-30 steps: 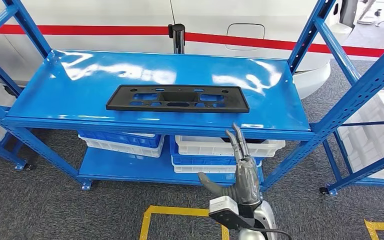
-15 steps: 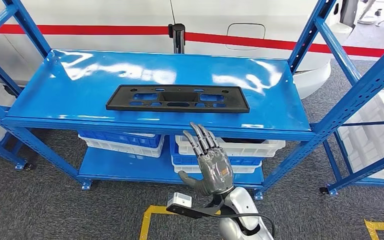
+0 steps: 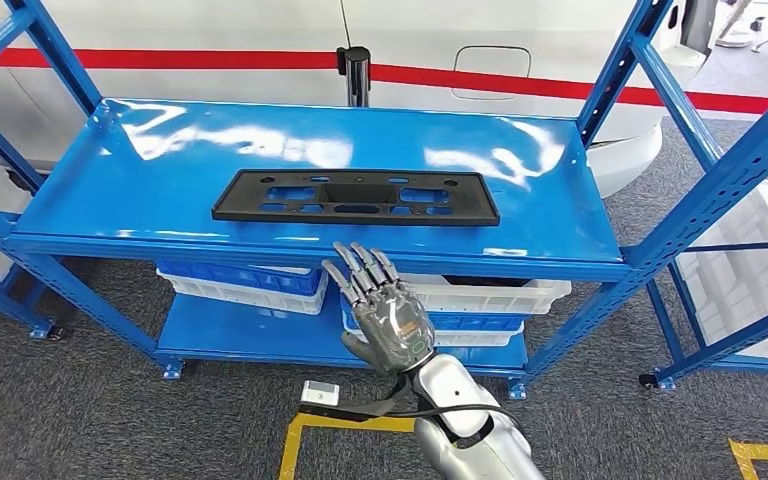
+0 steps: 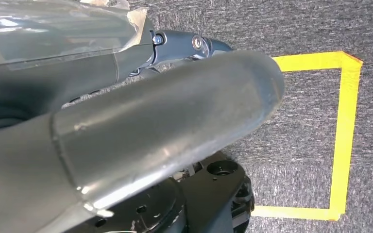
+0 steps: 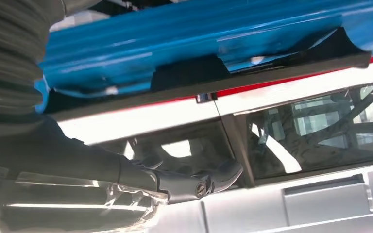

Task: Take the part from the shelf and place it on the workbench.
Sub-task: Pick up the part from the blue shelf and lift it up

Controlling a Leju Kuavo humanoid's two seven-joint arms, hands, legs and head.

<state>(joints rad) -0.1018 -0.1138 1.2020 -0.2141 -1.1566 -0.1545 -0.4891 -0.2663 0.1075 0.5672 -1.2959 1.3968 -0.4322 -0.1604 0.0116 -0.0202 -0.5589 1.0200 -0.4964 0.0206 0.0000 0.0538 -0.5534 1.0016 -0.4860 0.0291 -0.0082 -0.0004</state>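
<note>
- Part [image 3: 355, 197]: a long, flat black plastic panel with rectangular cut-outs, lying flat on the top board of the shelf [image 3: 560, 215], lengthwise along it and nearer the front edge than the back. Nothing touches it.
- Right hand [image 3: 382, 310]: raised in front of the shelf's front edge, below the part's middle, back of the hand toward the head camera. Its fingers [image 3: 358, 268] are spread apart and extended upward toward the shelf edge, the thumb out to the side; the hand holds nothing and is apart from the part.
- Right wrist view: the shelf's blue top surface and front lip with the part's dark edge [image 5: 272, 65] beyond the fingers, and a white vehicle body and a red barrier belt behind.
- Left hand [image 4: 141, 131]: seen close up in the left wrist view over grey carpet and a yellow tape outline [image 4: 342, 136]; whether its fingers are apart or together cannot be told.
- Lower shelf level: white and blue bins [image 3: 245, 285] stacked side by side.
- Behind the shelf: a black post [image 3: 356, 75] with its red barrier belt and the white vehicle [image 3: 210, 30].
- Floor: grey carpet with yellow tape [image 3: 305, 425] near the robot's arm.
</note>
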